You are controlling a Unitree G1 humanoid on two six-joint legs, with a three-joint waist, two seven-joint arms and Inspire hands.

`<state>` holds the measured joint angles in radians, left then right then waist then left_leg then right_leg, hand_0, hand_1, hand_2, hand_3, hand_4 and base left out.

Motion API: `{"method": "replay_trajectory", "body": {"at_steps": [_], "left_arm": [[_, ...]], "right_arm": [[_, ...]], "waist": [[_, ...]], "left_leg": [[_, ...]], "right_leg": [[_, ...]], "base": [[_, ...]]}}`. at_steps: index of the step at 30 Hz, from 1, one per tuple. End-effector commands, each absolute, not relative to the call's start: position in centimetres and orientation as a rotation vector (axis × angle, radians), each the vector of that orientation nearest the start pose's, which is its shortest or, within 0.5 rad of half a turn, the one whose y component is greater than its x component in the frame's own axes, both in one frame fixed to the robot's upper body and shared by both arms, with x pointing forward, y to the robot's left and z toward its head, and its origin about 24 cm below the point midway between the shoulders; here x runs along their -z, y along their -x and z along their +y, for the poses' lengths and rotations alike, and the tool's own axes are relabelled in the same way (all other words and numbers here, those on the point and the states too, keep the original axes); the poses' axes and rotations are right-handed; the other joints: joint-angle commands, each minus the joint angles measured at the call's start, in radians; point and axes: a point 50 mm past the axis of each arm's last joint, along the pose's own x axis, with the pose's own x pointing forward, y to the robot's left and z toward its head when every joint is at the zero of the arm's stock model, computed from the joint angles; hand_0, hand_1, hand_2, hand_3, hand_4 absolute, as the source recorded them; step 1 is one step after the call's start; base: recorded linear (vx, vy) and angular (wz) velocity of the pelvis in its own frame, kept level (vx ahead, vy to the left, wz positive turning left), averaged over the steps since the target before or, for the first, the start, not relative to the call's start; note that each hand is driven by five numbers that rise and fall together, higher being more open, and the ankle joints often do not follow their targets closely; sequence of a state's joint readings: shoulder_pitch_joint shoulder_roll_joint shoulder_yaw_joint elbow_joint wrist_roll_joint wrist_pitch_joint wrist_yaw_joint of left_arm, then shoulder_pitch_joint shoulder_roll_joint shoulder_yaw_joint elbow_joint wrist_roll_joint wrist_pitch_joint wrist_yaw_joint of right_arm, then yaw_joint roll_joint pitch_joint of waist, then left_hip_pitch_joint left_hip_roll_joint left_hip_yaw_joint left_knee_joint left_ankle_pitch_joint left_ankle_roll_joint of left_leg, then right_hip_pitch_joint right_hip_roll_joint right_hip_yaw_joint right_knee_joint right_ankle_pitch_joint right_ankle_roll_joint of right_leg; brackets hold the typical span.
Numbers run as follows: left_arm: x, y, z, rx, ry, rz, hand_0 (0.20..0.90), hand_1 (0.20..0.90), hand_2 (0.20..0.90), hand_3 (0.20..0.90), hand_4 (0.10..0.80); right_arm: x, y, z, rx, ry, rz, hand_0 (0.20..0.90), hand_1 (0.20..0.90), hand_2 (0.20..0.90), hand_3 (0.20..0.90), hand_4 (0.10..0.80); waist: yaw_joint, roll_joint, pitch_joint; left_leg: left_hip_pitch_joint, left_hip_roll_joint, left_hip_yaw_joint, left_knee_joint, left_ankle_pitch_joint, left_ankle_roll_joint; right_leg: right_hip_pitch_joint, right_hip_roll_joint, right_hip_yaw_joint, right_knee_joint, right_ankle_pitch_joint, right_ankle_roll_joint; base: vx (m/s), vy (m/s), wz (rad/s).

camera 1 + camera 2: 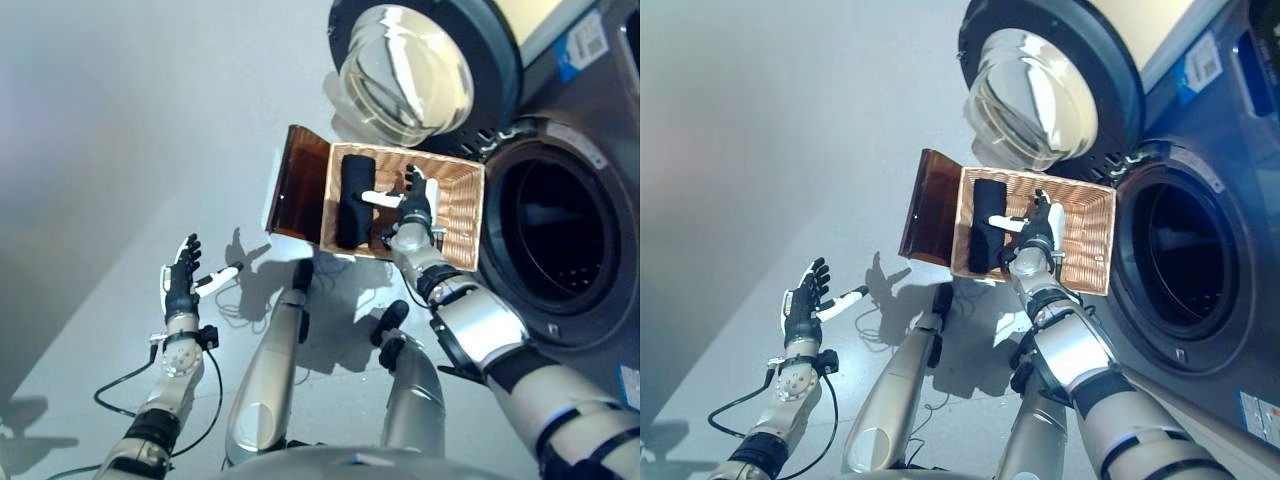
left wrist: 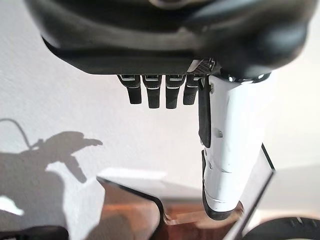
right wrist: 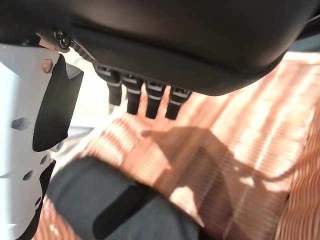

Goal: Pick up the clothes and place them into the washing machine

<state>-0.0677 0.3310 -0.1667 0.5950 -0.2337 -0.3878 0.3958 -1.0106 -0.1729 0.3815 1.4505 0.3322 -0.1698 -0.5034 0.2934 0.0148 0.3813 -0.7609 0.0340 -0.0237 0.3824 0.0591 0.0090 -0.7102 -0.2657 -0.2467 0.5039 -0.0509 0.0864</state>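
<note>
Right hand (image 1: 414,211) of mine, fingers spread and holding nothing, hovers over the wicker basket (image 1: 462,205) beside dark folded clothes (image 1: 353,200); left hand (image 1: 181,285) spread wide above floor (image 1: 120,150).

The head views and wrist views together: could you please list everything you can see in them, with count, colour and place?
Washer: one, dark grey, at the right, drum open and dark inside.
Door: one, round, glass with a dark rim, swung open above the basket.
Basket: one, light wicker, on a raised stand beside the drum opening.
Stand: one, brown, glossy, under the basket and showing at the basket's left side.
Cloth: one, black, lying at the basket's left end.
Floor: grey.
Left robot hand: dark, white thumb, open, over the floor, left of the basket.
Right robot hand: dark, white thumb, open, over the basket, beside the cloth.
</note>
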Motion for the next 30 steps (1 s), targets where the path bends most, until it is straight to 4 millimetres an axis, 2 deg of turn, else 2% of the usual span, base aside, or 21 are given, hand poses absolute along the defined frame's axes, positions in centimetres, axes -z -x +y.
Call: {"method": "replay_trajectory", "body": {"at_steps": [1,6,10,11,12,13,14,18,19,24,27,30], "left_arm": [[-0.6,-24.1,24.8,-0.416,-0.209,-0.045,0.9,0.9,0.9,0.9,0.8],[-2.5,-24.9,24.1,-0.404,-0.19,-0.138,0.9,0.9,0.9,0.9,0.8],[-4.9,-26.0,22.5,-0.361,-0.155,-0.25,0.9,0.9,0.9,0.9,0.8],[-5.5,-26.2,22.1,-0.355,-0.148,-0.281,0.9,0.9,0.9,0.9,0.8],[-6.1,-26.3,21.7,-0.341,-0.144,-0.306,0.9,0.9,0.9,0.9,0.8],[-6.5,-26.3,21.5,-0.336,-0.145,-0.328,0.9,0.9,0.9,0.9,0.8],[-6.7,-26.3,21.3,-0.33,-0.144,-0.341,0.9,0.9,0.9,0.9,0.8],[-7.1,-26.4,21.3,-0.339,-0.131,-0.358,0.9,0.9,0.9,0.9,0.8],[-6.9,-26.2,21.2,-0.342,-0.124,-0.35,0.9,0.9,0.9,0.9,0.8],[-6.3,-25.8,21.0,-0.343,-0.118,-0.326,0.9,0.9,0.9,0.9,0.8],[-5.6,-25.7,20.9,-0.335,-0.126,-0.294,0.9,0.9,0.9,0.9,0.8],[-4.7,-25.4,20.4,-0.299,-0.134,-0.26,0.9,0.9,0.9,0.9,0.8]], "right_arm": [[-10.1,-40.1,-16.9,0.432,0.323,0.098,0.9,0.9,0.9,0.9,0.8],[-11.0,-40.3,-18.2,0.486,0.331,0.103,0.9,0.9,0.9,0.9,0.8],[-11.6,-40.1,-20.9,0.577,0.354,0.143,0.9,0.9,0.9,0.9,0.8],[-11.7,-40.1,-21.3,0.595,0.357,0.143,0.45,0.45,0.45,0.45,0.478],[-11.7,-40.0,-21.7,0.602,0.369,0.148,0.359,0.359,0.359,0.359,0.414],[-11.8,-39.9,-22.1,0.62,0.371,0.156,0.233,0.233,0.233,0.233,0.324],[-12.0,-39.9,-22.5,0.632,0.377,0.159,0.2,0.2,0.2,0.2,0.3],[-12.3,-39.6,-24.0,0.679,0.401,0.187,0.2,0.2,0.2,0.2,0.3],[-12.5,-39.4,-24.9,0.705,0.42,0.203,0.2,0.2,0.2,0.2,0.3],[-12.0,-38.8,-26.0,0.751,0.424,0.233,0.2,0.2,0.2,0.2,0.3],[-10.5,-38.1,-26.7,0.765,0.423,0.281,0.2,0.2,0.2,0.2,0.3],[-7.8,-36.4,-28.2,0.799,0.414,0.362,0.2,0.2,0.2,0.2,0.3]], "waist": [[0.041,0.021,-0.003],[0.071,0.028,0.015],[0.101,0.046,0.035],[0.106,0.052,0.04],[0.111,0.058,0.044],[0.116,0.066,0.047],[0.122,0.075,0.048],[0.14,0.093,0.046],[0.148,0.102,0.046],[0.15,0.113,0.032],[0.148,0.113,0.018],[0.146,0.115,0.003]], "left_leg": [[-0.075,-0.037,0.041,0.054,-0.111,-0.051],[-0.115,-0.049,0.022,0.069,-0.114,-0.052],[-0.142,-0.064,0.002,0.068,-0.106,-0.051],[-0.146,-0.068,-0.002,0.067,-0.104,-0.05],[-0.151,-0.071,-0.006,0.067,-0.102,-0.049],[-0.157,-0.076,-0.008,0.068,-0.101,-0.048],[-0.162,-0.081,-0.014,0.064,-0.097,-0.048],[-0.178,-0.091,-0.024,0.057,-0.088,-0.049],[-0.186,-0.094,-0.025,0.061,-0.085,-0.048],[-0.183,-0.095,-0.023,0.054,-0.082,-0.046],[-0.165,-0.093,-0.018,0.045,-0.082,-0.043],[-0.133,-0.089,-0.011,0.036,-0.082,-0.04]], "right_leg": [[0.036,0.014,0.013,-0.003,-0.076,-0.043],[0.014,0.008,-0.009,0.024,-0.096,-0.045],[0.006,-0.006,-0.035,0.048,-0.112,-0.045],[0.001,-0.01,-0.039,0.058,-0.116,-0.044],[-0.003,-0.013,-0.044,0.064,-0.119,-0.045],[-0.008,-0.016,-0.048,0.073,-0.123,-0.045],[-0.015,-0.02,-0.053,0.08,-0.127,-0.045],[-0.029,-0.033,-0.058,0.094,-0.135,-0.043],[-0.038,-0.037,-0.061,0.105,-0.136,-0.045],[-0.046,-0.044,-0.056,0.113,-0.137,-0.043],[-0.039,-0.042,-0.045,0.113,-0.137,-0.043],[-0.007,-0.045,-0.042,0.099,-0.135,-0.042]], "base": [[0.021,-0.017,0.19],[0.021,-0.019,0.22],[0.017,-0.044,0.31],[0.02,-0.025,0.36],[0.007,-0.01,0.31],[0.0,-0.021,0.3],[0.01,-0.021,0.24],[0.01,-0.001,0.16],[0.0,0.035,0.07],[0.001,0.033,0.06],[0.007,0.039,0.1],[0.012,0.016,-0.04]]}}
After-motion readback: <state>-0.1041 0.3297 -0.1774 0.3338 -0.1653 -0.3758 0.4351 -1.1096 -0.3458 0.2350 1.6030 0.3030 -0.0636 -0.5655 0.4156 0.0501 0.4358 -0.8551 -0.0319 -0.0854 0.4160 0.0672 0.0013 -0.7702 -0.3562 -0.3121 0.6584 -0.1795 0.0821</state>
